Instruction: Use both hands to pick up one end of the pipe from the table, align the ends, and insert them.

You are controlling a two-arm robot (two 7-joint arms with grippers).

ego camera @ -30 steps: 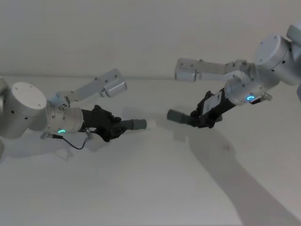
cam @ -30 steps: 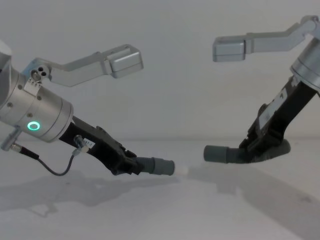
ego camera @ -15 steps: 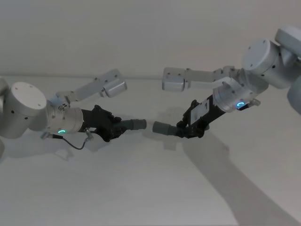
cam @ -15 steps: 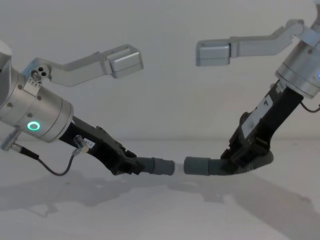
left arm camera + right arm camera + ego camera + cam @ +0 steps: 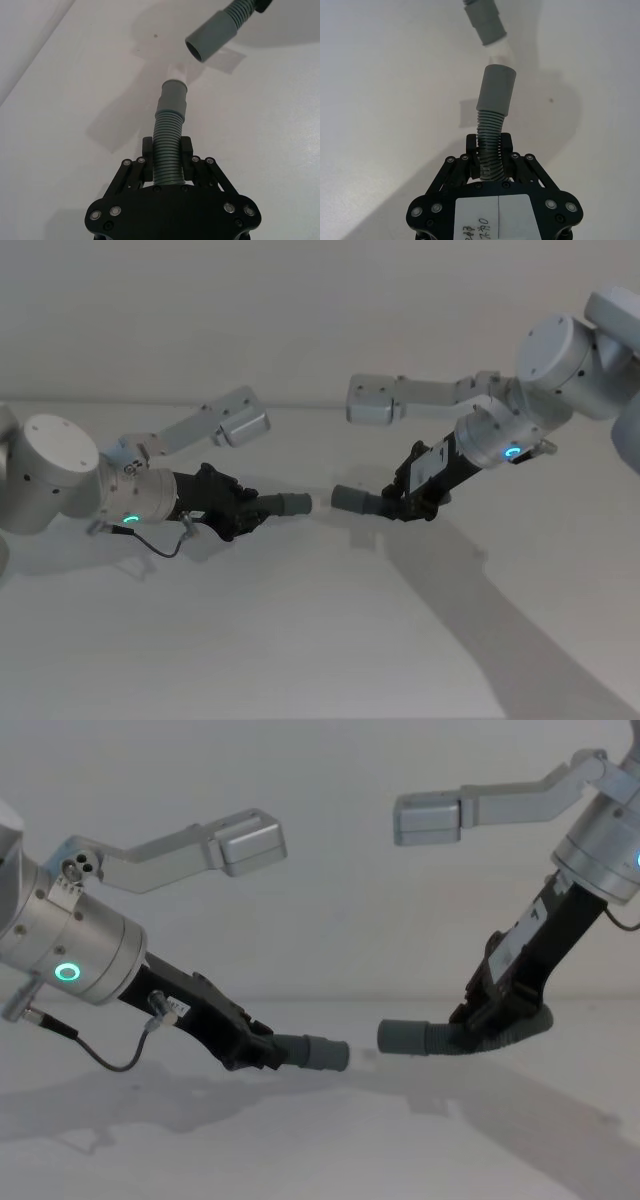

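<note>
The left gripper's (image 5: 167, 172) fingers (image 5: 148, 152) clamp the corrugated part of one hose piece (image 5: 169, 140); the right gripper's (image 5: 489, 160) fingers (image 5: 506, 145) pinch the other piece (image 5: 490, 135) the same way. Half a second ago the two cuffs were nearly touching; now the socket (image 5: 400, 1037) has drawn back and slightly up, so a clear gap separates it from the whitish-tipped end (image 5: 325, 1052). Insertion is not yet begun and alignment probably needs another try. Both pieces hover just above the table (image 5: 300, 640), long axes roughly horizontal and pointing at each other, the socket angled off-line in the left wrist view.
</note>
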